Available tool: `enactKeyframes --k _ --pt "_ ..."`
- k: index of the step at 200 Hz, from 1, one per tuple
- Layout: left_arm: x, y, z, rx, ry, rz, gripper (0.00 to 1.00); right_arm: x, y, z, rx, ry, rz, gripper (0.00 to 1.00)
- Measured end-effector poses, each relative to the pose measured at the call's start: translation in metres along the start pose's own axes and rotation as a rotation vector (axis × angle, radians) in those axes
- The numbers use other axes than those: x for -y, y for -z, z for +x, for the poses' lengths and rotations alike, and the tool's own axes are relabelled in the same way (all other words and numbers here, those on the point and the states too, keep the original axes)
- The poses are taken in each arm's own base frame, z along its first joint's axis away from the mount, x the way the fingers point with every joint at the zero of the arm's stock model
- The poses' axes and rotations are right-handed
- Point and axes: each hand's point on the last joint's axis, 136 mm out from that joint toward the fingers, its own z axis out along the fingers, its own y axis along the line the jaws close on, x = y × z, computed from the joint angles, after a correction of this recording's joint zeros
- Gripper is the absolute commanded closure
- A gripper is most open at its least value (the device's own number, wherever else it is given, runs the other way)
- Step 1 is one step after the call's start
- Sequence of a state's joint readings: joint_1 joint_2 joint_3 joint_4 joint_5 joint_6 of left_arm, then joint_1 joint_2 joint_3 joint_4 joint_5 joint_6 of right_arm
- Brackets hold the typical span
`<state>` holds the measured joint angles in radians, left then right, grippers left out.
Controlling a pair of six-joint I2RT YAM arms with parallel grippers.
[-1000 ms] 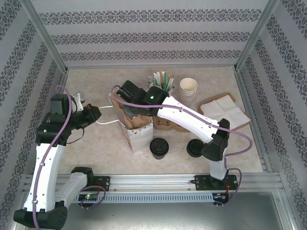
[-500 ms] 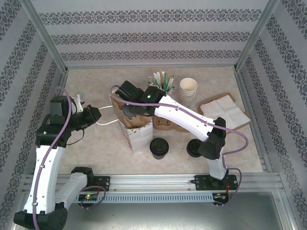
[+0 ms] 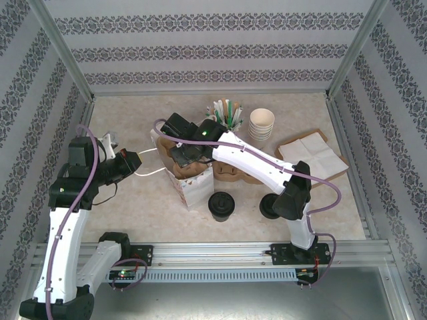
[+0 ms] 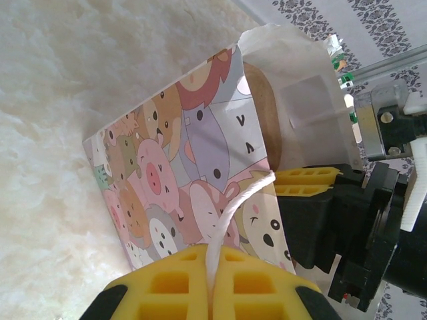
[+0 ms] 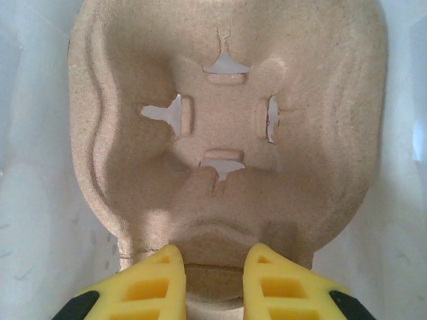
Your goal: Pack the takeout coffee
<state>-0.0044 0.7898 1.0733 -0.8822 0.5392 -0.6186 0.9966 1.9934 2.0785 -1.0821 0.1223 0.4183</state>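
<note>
Two takeout coffees with black lids stand on the table, one just right of the bag and one by the right arm's elbow. The cartoon-printed paper bag stands open. My left gripper is shut on the bag's white cord handle, pulling it taut to the left. My right gripper reaches down into the bag's mouth, shut on the edge of a brown cardboard cup carrier between the bag's white inner walls.
A second brown carrier lies behind the right arm. Stacked white paper cups and a holder of straws stand at the back. White napkins lie at the right. Patterned walls close three sides.
My right arm has shifted a little left and lower, taking the carrier further into the bag. My left gripper keeps its hold on the cord, nearly still.
</note>
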Motion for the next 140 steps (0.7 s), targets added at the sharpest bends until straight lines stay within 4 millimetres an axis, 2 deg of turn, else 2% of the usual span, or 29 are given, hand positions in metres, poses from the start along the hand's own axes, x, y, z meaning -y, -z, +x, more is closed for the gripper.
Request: enactKeyframes --k 68,140 --pt "-0.003 -0.003 0.006 -0.014 0.022 0.007 0.92 0.002 -0.003 0.000 -0.009 -0.008 -0.002 0.84" --pt "0.005 0.000 0.004 0.004 0.017 0.049 0.90 0.002 -0.037 0.018 -0.109 0.004 0.026 0.84"
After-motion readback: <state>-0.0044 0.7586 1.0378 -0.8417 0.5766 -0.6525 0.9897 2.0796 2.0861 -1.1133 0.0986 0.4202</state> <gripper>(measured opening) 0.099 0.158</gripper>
